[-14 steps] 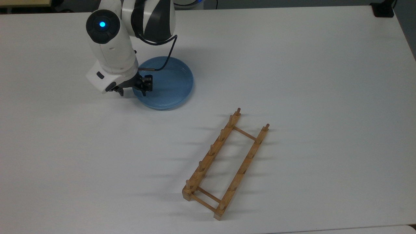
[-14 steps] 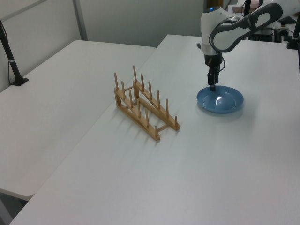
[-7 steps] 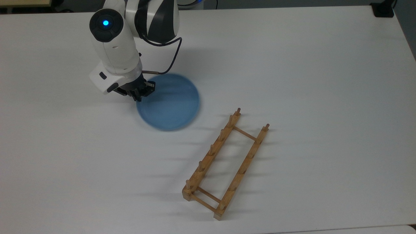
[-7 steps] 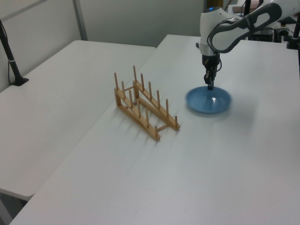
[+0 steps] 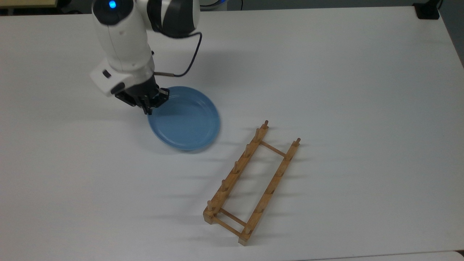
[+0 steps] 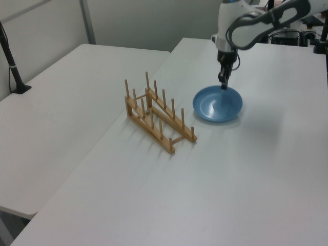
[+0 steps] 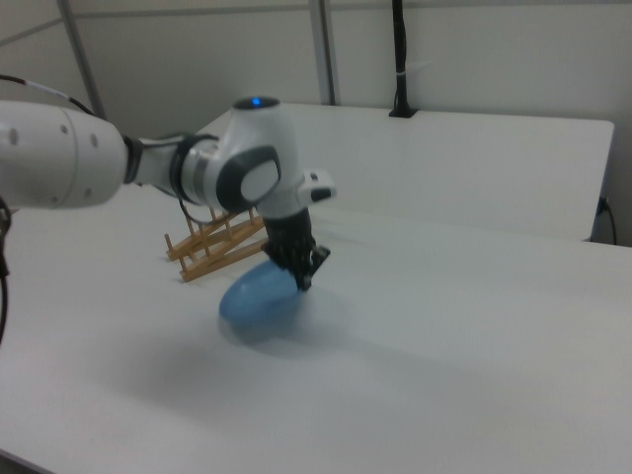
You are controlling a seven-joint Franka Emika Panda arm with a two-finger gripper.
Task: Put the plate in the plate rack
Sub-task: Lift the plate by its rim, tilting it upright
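One gripper (image 5: 148, 106) clamps the plate (image 5: 186, 121) rim, hiding that edge; plate rack (image 5: 250, 183) stands apart on table (image 5: 362, 90).

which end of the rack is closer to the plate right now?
The plate rack's end at the top view's top, with a single crossbar. It sits just off the held plate; the double-crossbar end lies farther down the table, away from the gripper.
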